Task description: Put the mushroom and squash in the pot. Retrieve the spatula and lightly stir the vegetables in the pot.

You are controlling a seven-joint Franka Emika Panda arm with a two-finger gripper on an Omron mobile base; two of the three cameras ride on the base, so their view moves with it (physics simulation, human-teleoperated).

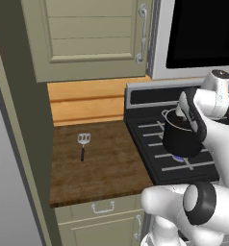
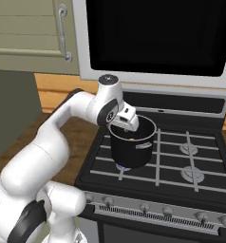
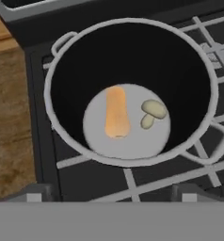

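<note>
Setting: kitchen range (image 2: 191, 156) beside a wooden counter (image 1: 102, 163), cabinets and a dark oven window above.
Fingers: the gripper (image 3: 111, 197) hovers directly above the pot with its two dark tips (image 3: 34, 192) spread wide and nothing between them.
Pot: the pot (image 3: 128, 89) stands on the front left burner, black walls, thin metallic rim, one loop handle toward the stove back and one toward the front.
Squash: the squash (image 3: 116, 112) lies flat on the pale pot floor, left of centre in the hand view.
Mushroom: the mushroom (image 3: 151, 113) lies just beside the squash, cap up and stem down in the hand view, apparently apart from it.
Step in hand: both vegetables sit in the pot, so the loading part looks finished; fetching the tool appears next.
Spatula: the spatula (image 1: 83, 145) lies on the counter well apart from the stove, slotted head toward the wall, black handle toward the counter's front edge.
Open room: bare wood surrounds the spatula on all sides, giving a free descent; the handle is thin, so the wide jaws must narrow a good deal.
Edges: the pot rim and the raised stove edge stand between hand and counter; a lift before swinging left seems prudent.
</note>
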